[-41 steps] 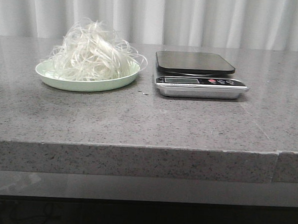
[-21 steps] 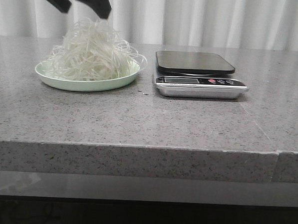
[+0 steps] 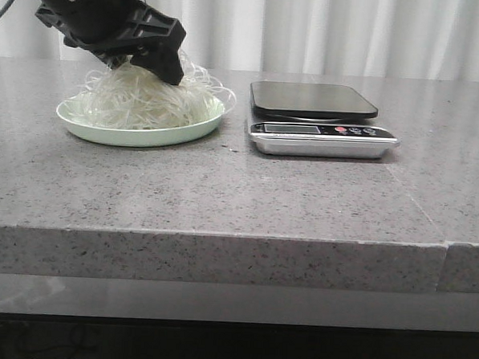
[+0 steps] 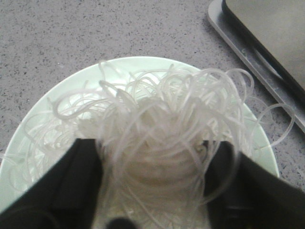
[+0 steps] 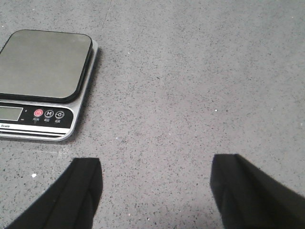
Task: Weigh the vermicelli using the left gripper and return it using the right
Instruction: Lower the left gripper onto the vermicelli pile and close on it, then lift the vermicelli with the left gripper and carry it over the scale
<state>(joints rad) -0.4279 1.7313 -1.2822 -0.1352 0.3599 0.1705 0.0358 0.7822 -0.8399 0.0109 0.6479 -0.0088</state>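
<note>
The vermicelli [image 3: 143,100], a fluffy heap of thin whitish strands, lies on a pale green plate [image 3: 137,132] at the left of the table. My left gripper [image 3: 141,68] has come down onto the top of the heap. In the left wrist view its jaws stand wide open with the vermicelli [image 4: 162,129] between the two black fingers [image 4: 78,186]; the plate's rim [image 4: 57,95] shows around it. The scale [image 3: 319,119] stands to the right of the plate, its black platform bare. My right gripper [image 5: 155,188] is open and empty over bare table, near the scale [image 5: 43,81]; it does not show in the front view.
The grey speckled table [image 3: 239,195] has its front edge near the camera. White curtains [image 3: 352,33] hang behind. The scale's corner [image 4: 267,52] lies close beside the plate in the left wrist view.
My left gripper has come down from the upper left edge of the front view onto the vermicelli, pressing the heap's top lower. One second ago it was out of view.
</note>
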